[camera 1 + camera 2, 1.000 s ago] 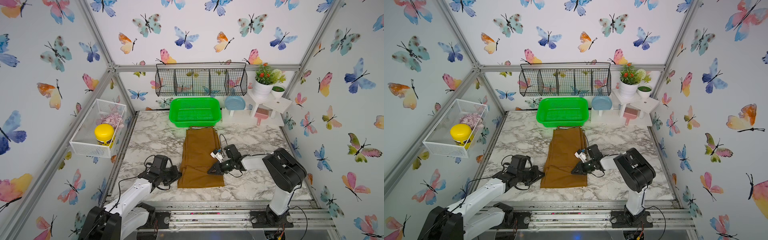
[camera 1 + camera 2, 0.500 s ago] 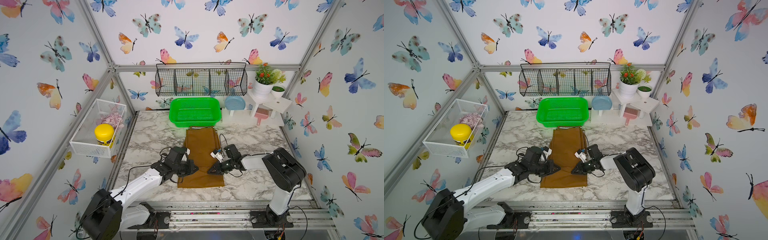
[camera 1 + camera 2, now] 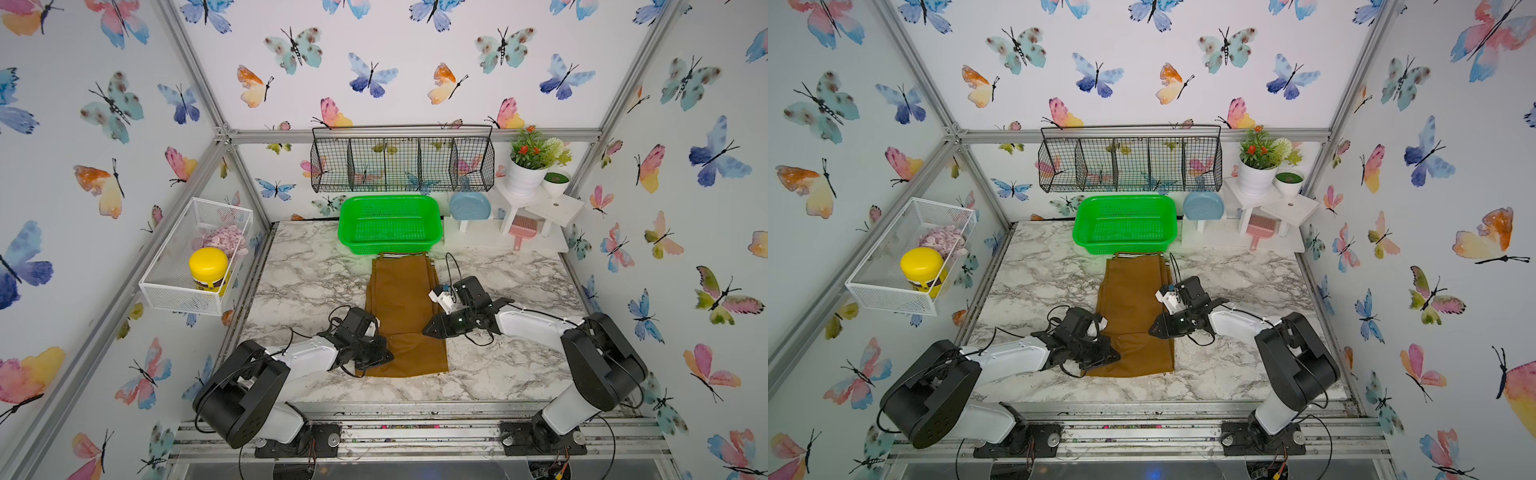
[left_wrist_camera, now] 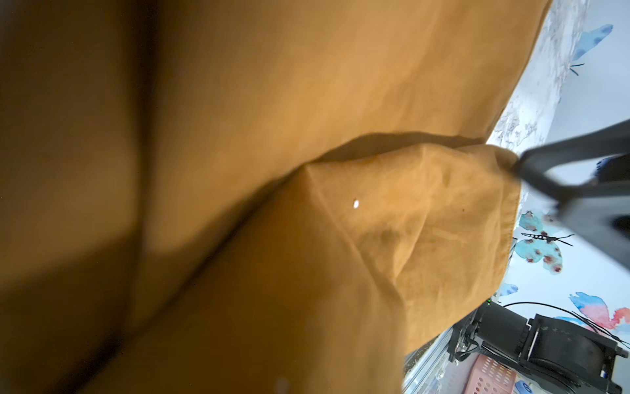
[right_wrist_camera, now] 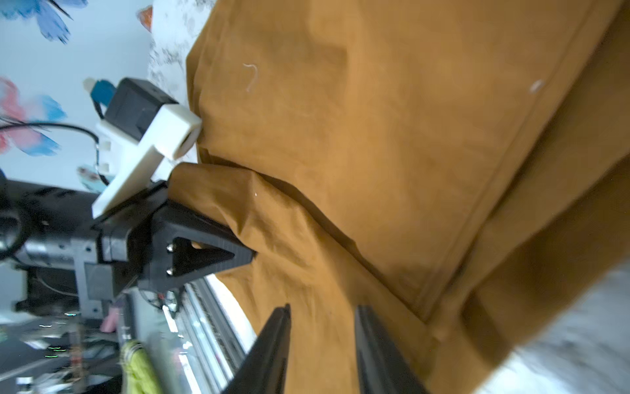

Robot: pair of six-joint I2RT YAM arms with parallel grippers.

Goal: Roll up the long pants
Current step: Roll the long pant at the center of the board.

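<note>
- long pants (image 3: pixel 400 297): mustard-brown, lying flat at centre frame, near end folded over.
- left gripper (image 5: pixel 243 254): clenched, seemingly pinching that fold.
- right gripper (image 5: pixel 322 312): jaws parted over the cloth.

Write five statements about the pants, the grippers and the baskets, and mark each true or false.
1. The long pants lie with their striped waistband toward the green basket. True.
2. A folded shirt fills the green basket. False: only its bare mesh floor shows.
3. The yellow-lidded jar stands in the white wire basket on the side wall. True.
4. The right gripper is clamped shut. False: its jaws stand apart, with the brown cloth showing between them.
5. The left gripper is at the edge of the pants on its own arm's side. True.
</note>
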